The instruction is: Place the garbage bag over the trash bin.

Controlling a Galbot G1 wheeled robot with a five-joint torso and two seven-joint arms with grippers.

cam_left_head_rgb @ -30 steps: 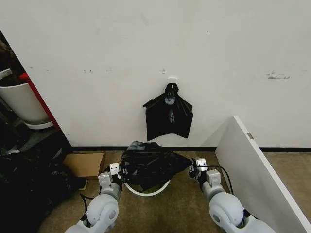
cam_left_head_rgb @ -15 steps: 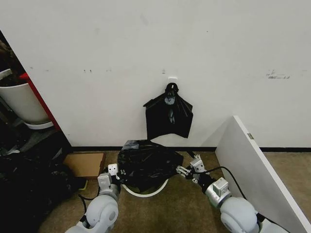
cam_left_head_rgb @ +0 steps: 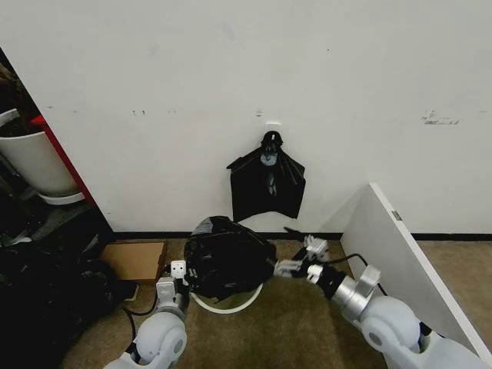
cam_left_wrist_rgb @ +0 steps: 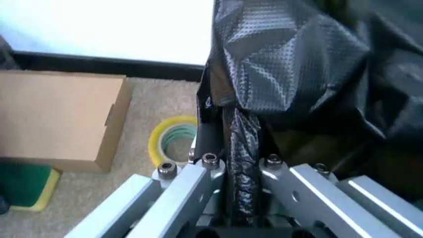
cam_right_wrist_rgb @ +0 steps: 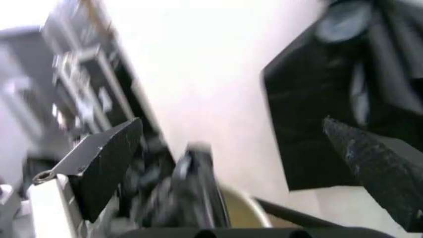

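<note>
Glossy, crinkled black plastic garbage bag (cam_left_head_rgb: 227,256): bunched in a mound atop the round cream-white plastic trash bin (cam_left_head_rgb: 231,301) by the wall. Left gripper (cam_left_head_rgb: 178,270): clamped on a twisted bag fold running lengthwise between its fingers. Right gripper (cam_left_head_rgb: 301,257): spread wide, empty, beside the bag's right side.

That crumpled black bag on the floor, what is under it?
Under the garbage bag sits the trash bin; just its cream front rim and a bit of its inside show. Most of the bin's inside is covered. The left gripper pinches the bag's edge.

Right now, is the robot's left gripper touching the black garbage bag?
Touching. In the left wrist view, the left gripper is pinched shut on a gathered fold of the garbage bag, which runs straight between its fingers.
</note>
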